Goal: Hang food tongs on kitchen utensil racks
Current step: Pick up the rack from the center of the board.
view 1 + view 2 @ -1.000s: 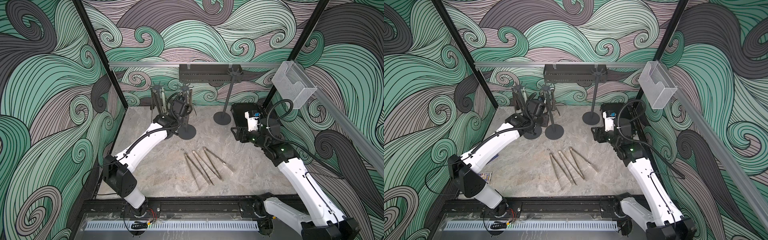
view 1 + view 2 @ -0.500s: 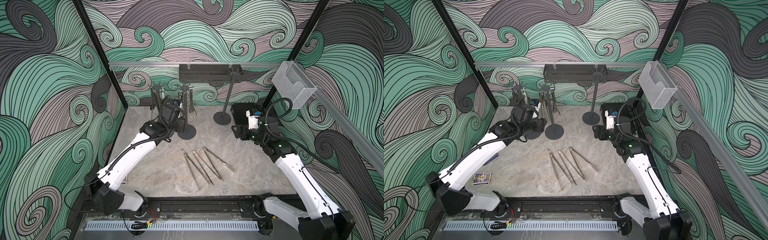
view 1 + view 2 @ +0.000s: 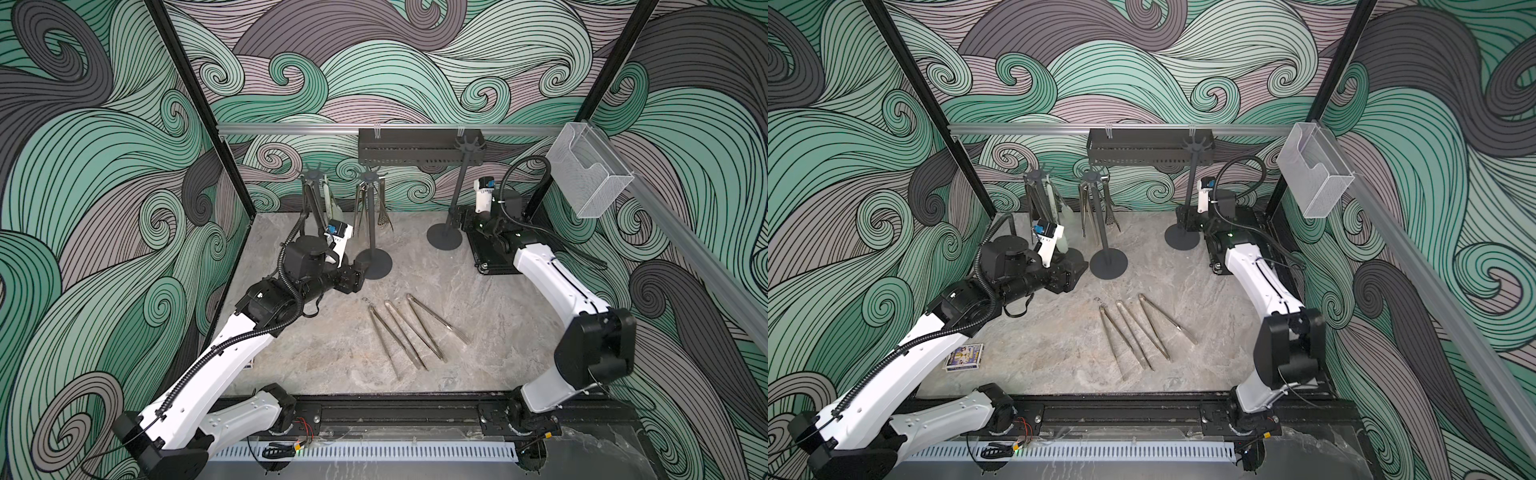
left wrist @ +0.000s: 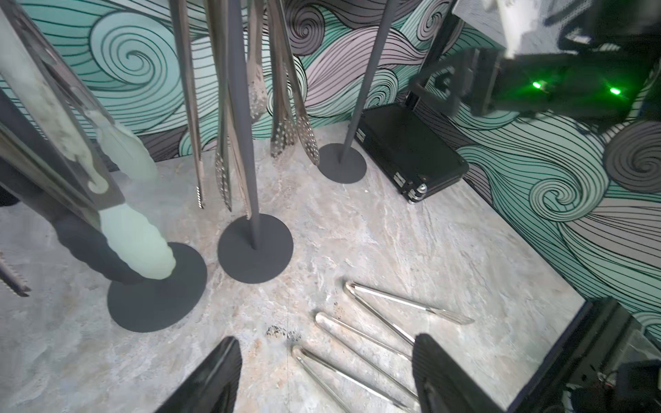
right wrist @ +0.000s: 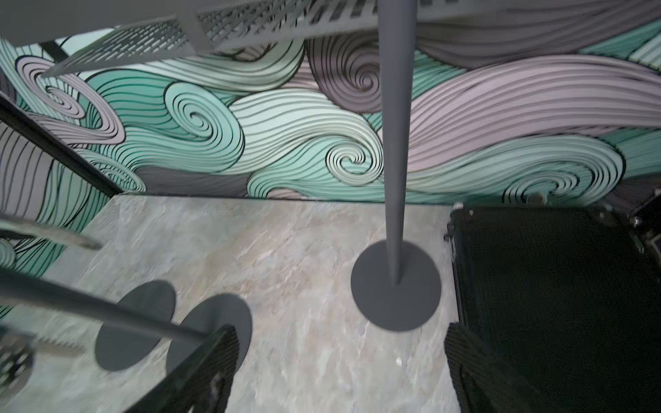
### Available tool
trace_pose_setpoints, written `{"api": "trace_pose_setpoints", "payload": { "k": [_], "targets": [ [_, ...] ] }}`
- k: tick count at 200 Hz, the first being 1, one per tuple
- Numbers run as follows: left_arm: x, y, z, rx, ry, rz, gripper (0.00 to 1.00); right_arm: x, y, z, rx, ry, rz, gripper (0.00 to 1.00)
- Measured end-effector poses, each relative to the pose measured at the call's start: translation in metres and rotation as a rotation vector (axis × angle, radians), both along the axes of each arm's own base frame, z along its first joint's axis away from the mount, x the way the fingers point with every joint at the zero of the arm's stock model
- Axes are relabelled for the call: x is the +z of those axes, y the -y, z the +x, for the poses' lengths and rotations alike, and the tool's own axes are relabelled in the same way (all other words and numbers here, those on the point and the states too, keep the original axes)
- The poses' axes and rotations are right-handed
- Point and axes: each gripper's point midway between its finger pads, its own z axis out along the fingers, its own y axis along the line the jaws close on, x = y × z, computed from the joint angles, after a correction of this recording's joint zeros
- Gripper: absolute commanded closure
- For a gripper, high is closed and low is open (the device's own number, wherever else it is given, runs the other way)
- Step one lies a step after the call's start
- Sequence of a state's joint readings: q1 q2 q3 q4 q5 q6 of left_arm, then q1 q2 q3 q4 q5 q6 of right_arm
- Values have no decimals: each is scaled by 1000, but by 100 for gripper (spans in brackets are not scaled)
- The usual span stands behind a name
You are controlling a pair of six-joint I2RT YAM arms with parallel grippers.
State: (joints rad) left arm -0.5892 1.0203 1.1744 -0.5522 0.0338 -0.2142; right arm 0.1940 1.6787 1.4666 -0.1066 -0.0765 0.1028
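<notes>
Three steel tongs (image 3: 405, 332) lie side by side on the grey stone-pattern table (image 3: 519, 332), near its middle. Their joined ends point toward the racks and their open tips point toward the front edge. Neither claw touches them.

Three dark grey racks stand at the back of the table. The left rack (image 3: 314, 173) carries several tongs. Among them is the pair with pale-green tips (image 4: 136, 246), which hangs close over the round base of this rack. The middle rack (image 3: 371, 232) carries steel tongs with perforated tips (image 4: 295, 136), hanging on both sides of its pole. The right rack (image 3: 457, 191) stands apart from the other two, just beside a black case (image 3: 494, 259).

The left claw (image 4: 325, 339) hovers high over the table, between the base of the middle rack and the lying tongs. Its two fingers stand wide apart with nothing between them, so it is released.

The right claw (image 5: 339, 327) is above the table, near the pole of the right rack and next to the black case. Its fingers are also wide apart, and it holds nothing.

A black shelf (image 3: 415, 151) hangs on the rail of the back wall. A clear mesh box (image 3: 590, 178) hangs on the rail at the right side. A small printed box (image 3: 964, 356) lies on the table beside the left arm.
</notes>
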Motion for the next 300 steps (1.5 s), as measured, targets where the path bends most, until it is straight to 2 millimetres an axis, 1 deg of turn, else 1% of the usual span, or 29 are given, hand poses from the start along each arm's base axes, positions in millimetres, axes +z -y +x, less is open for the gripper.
{"api": "trace_pose_setpoints", "payload": {
  "k": [21, 38, 51, 73, 82, 90, 107, 121, 128, 149, 179, 209, 224, 240, 276, 300],
  "targets": [
    [-3, 3, -8, -32, -9, -24, 25, 0, -1, 41, -22, 47, -50, 12],
    [-4, 3, -12, -43, -12, -39, 24, -9, -1, 69, -36, 59, -89, 14],
    [-4, 3, -13, -43, -14, -41, 24, -19, -1, 85, -46, 57, -112, 16],
    [-4, 3, -13, -41, -15, -44, 25, -36, -1, 103, -60, 44, -141, 21],
    [-4, 3, -13, -41, -16, -44, 25, -39, 1, 105, -68, 40, -153, 23],
    [-4, 3, -13, -41, -16, -44, 25, -34, -2, 105, -61, 49, -161, 25],
    [-5, 3, -13, -40, -17, -44, 25, -16, -6, 115, -66, 104, -159, 30],
    [-5, 3, -13, -40, -18, -43, 25, -13, -5, 122, -75, 124, -170, 34],
    [-6, 3, -13, -39, -19, -42, 25, -13, -4, 125, -78, 128, -174, 35],
    [-9, 4, -11, -39, -27, -37, 25, -24, -1, 129, -85, 117, -199, 42],
    [-12, 5, -10, -38, -36, -30, 25, -26, 11, 131, -116, 133, -250, 53],
    [-14, 5, -8, -33, -40, -25, 25, -23, 24, 132, -141, 155, -290, 74],
    [-14, 5, -8, -31, -39, -24, 25, -21, 22, 131, -138, 154, -259, 84],
    [-14, 4, -8, -29, -39, -23, 25, -21, 20, 131, -136, 155, -258, 100],
    [-14, 4, -7, -26, -37, -21, 26, -20, 18, 128, -125, 164, -245, 100],
    [-14, 4, -7, -25, -37, -22, 26, -18, 14, 118, -94, 180, -230, 100]
  ]
}}
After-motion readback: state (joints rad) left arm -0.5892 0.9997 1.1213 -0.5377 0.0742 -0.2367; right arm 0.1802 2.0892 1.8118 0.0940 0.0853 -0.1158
